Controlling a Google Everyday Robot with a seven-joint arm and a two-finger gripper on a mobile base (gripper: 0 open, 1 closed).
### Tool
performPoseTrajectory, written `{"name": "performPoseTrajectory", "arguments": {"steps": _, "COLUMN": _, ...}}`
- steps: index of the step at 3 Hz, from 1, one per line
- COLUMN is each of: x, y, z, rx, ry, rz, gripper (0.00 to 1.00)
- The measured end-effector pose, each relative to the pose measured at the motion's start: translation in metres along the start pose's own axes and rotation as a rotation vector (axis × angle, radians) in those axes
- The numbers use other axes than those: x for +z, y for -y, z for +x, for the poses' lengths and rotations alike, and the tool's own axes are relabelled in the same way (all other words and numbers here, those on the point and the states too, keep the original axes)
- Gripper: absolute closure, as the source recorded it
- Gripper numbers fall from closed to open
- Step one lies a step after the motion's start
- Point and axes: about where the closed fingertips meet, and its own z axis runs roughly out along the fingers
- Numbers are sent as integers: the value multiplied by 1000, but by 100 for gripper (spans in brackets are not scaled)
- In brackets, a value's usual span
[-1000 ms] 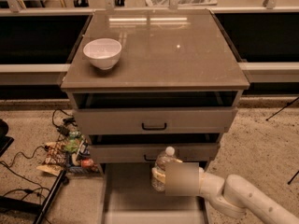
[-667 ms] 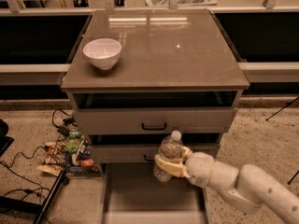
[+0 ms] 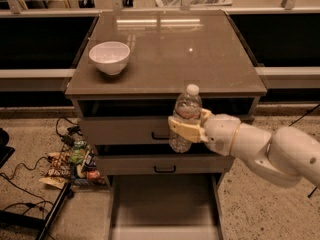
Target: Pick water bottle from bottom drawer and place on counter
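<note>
No writing I can read from here.
The label on the water bottle (image 3: pixel 187 104) is illegible to me; the hand (image 3: pixel 186 129) grips that bottle in front of the upper drawers (image 3: pixel 125 130), just below the counter (image 3: pixel 200 59) edge.

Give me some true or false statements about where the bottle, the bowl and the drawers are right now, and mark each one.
1. The gripper holds the water bottle upright in front of the drawers. True.
2. The water bottle stands on the counter. False: it is held off the counter, in front of the cabinet.
3. A white bowl sits on the counter. True.
4. The bottom drawer is shut. False: it is pulled out.
5. The bottle's cap is missing. False: a white cap is on it.
</note>
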Motion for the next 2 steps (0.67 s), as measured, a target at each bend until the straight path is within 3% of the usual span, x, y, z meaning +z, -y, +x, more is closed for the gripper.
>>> {"name": "performPoseTrajectory", "arguments": {"steps": 1, "x": 35, "y": 21, "z": -46, "rx": -30, "ry": -42, "rz": 63, "gripper": 100}}
{"name": "performPoseTrajectory", "arguments": {"steps": 2, "x": 34, "y": 21, "z": -45, "rx": -30, "ry": -41, "rz": 64, "gripper": 100}}
